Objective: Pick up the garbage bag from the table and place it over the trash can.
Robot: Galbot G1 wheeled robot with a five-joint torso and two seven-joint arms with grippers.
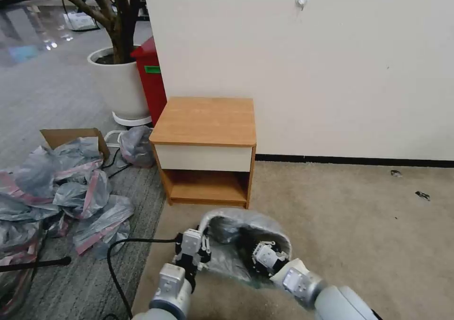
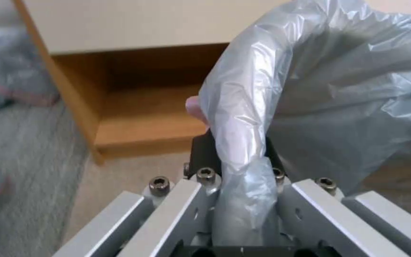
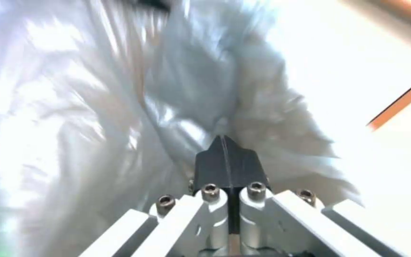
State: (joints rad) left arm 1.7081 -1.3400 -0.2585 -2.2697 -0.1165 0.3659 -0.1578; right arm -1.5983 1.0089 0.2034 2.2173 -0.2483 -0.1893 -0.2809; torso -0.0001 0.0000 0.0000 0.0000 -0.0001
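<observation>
Down on the carpet nearest the robot, both grippers work the garbage bag (image 1: 236, 237), which is draped over the trash can (image 1: 204, 224) in front of the nightstand (image 1: 205, 121). The left gripper (image 1: 204, 246) has its jaws closed on a fold of the bag at the can's left rim. The right gripper (image 1: 257, 258) reaches inside the bag's mouth, its jaws pressed shut, seemingly pinching film. My worry is the thin plastic: pull unevenly and it could tear or slip off the far rim. Beyond, a heap of bags (image 1: 61, 192) lies to the left, then a white plant pot (image 1: 118, 83).
</observation>
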